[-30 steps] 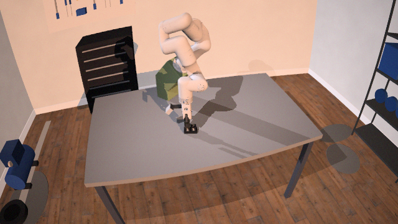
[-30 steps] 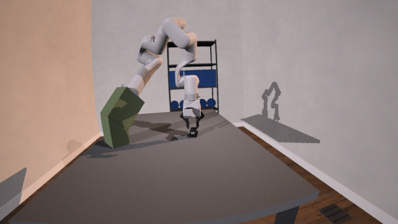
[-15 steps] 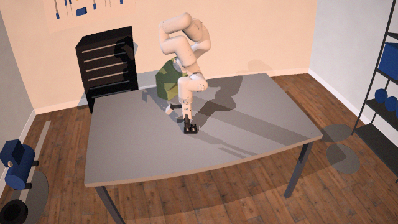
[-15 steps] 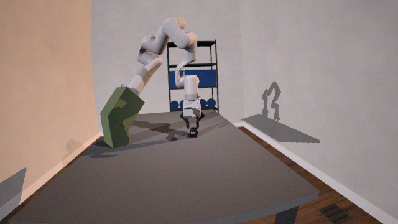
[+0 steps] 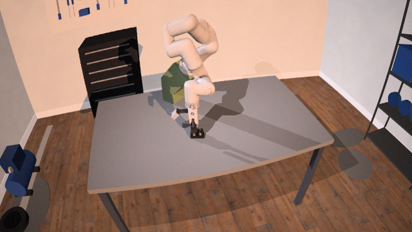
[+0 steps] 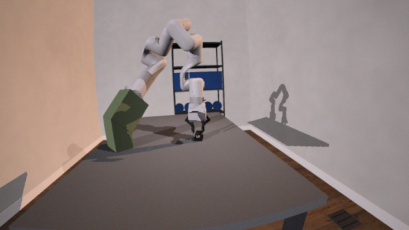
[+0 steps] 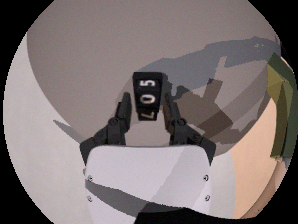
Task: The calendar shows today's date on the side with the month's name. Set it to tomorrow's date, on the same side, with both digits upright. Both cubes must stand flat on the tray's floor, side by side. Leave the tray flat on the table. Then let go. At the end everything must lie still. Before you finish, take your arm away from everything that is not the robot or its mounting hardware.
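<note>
Smooth white gripper housing (image 7: 150,172) spreads across the lower middle of the wrist view, with small screws at its edges. From it, the black jointed gripper (image 5: 193,127) (image 6: 198,131) (image 7: 147,100) reaches up the frame, its fingers standing partly open with a moderate gap and nothing held between them.

Just beyond the fingertips, near the centre of the wrist view, is the small black calendar (image 5: 197,136) (image 6: 199,138) (image 7: 135,85). A white 5 and a white 0 show one above the other on its upward part, turned sideways in the frame, and a partly shaded mark like a 7 shows below them. How the cubes sit in the tray is too small to tell. In the top view, the calendar is slightly below centre; in the exterior view a pale digit like a 5 marks its near side.

A faceted, matt green pedestal (image 5: 170,84) (image 6: 119,119) (image 7: 285,112) stands behind the table's middle in the top view, under the glossy white arm (image 5: 190,53) (image 6: 180,35).

Finely speckled grey covers the tabletop (image 5: 138,145) (image 6: 192,182) (image 7: 75,50), crossed by arm shadows. Brown wooden planks (image 5: 193,206) (image 6: 314,198) make the floor. At the top view's upper left is a black drawer cabinet (image 5: 112,59); at its right edge, a dark metal shelf unit (image 5: 383,93) (image 6: 222,76).

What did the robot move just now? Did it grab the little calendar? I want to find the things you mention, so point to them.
Nothing I can see has moved. The arm (image 5: 190,53) (image 6: 180,35) is bent the same way, and the gripper (image 5: 194,127) (image 6: 197,130) (image 7: 147,100) is still down by the black calendar (image 5: 197,135) (image 6: 198,138) (image 7: 147,90), which stayed put on the table (image 5: 145,145) (image 6: 192,179) (image 7: 75,45). Any tiny finger movement is too small to tell.
</note>
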You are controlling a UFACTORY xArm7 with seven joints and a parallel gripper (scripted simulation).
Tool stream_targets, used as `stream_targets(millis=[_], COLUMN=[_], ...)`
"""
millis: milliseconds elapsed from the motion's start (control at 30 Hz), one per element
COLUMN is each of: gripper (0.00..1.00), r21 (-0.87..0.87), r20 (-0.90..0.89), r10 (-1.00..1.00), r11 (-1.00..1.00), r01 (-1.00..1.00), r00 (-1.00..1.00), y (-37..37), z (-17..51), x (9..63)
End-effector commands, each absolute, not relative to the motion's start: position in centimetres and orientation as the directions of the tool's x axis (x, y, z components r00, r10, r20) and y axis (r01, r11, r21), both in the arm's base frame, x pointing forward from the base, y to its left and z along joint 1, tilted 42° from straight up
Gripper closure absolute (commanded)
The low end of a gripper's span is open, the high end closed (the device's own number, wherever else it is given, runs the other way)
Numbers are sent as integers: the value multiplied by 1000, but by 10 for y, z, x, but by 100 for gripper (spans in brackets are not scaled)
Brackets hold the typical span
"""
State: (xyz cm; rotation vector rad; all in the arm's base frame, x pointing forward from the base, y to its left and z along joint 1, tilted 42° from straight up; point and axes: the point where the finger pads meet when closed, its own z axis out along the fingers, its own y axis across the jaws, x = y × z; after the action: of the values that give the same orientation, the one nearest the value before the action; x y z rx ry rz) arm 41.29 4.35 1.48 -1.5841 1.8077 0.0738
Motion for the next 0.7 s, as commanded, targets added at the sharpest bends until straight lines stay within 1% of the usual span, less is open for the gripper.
stream_targets(millis=[0,667], gripper=[51,51], r21=[-404,-404], r20=[-539,-539], r10=[-842,-842], r11=[244,244], r01=[-882,-882], r00=[14,14], y=[46,54], z=[10,-2], x=[416,424])
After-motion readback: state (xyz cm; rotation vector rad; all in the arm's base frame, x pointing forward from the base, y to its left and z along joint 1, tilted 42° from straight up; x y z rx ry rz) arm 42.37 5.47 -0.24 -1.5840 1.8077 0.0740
